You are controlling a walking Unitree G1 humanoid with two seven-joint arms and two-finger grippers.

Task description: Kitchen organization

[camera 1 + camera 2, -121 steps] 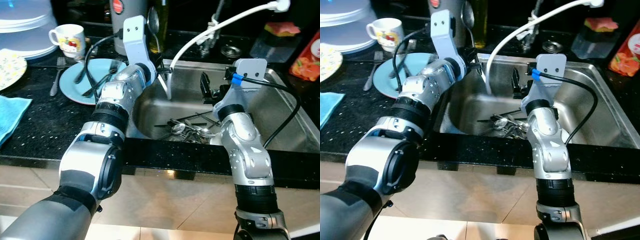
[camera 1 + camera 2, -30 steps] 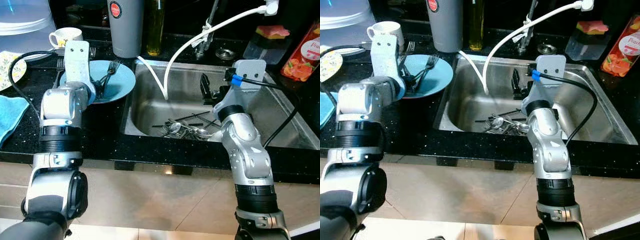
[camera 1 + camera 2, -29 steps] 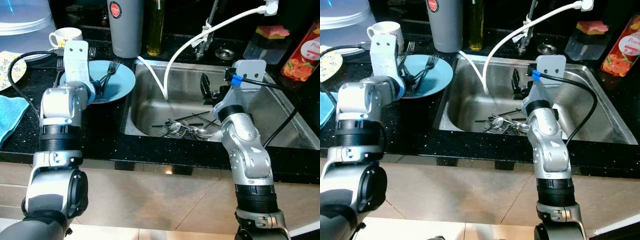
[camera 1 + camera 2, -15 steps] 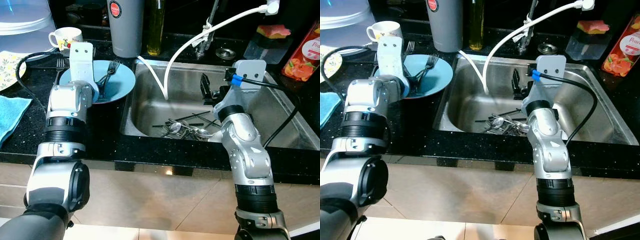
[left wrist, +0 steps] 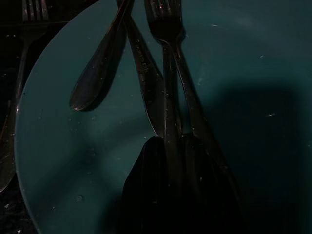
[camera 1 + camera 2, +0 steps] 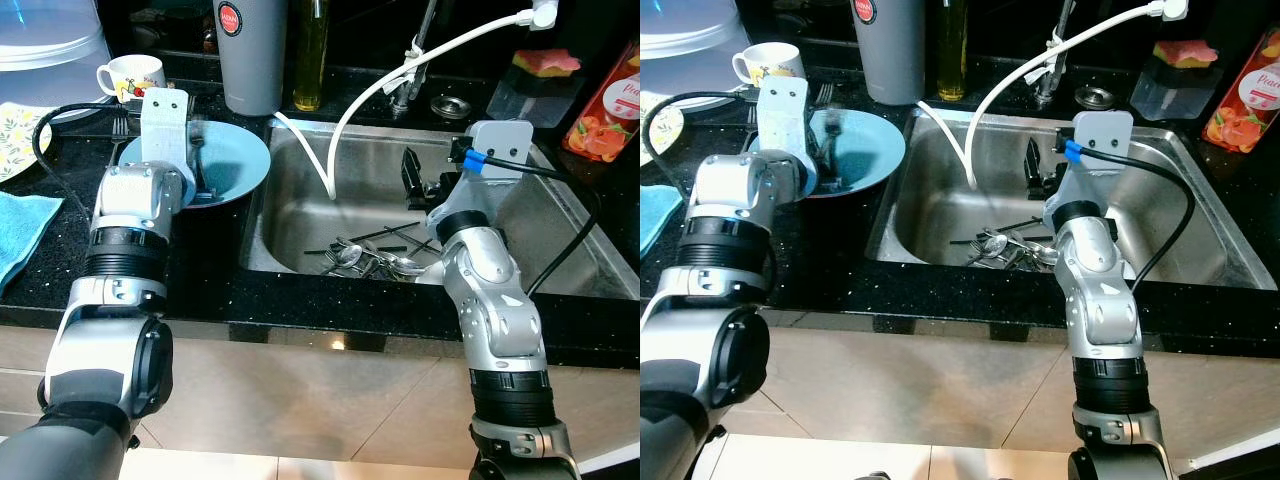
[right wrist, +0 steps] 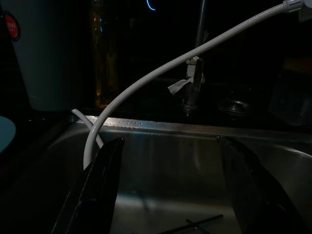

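Cutlery (image 6: 370, 258) lies heaped in the sink (image 6: 560, 255); our right hand (image 6: 412, 178) hovers above it, fingers apart. Farther off, our left hand (image 5: 178, 161) seems clamped on forks (image 5: 165, 58) over the blue plate (image 6: 240, 160); next we release them there.

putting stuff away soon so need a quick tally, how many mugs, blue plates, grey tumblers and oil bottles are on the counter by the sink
mug: 1
blue plate: 1
grey tumbler: 1
oil bottle: 1
total: 4
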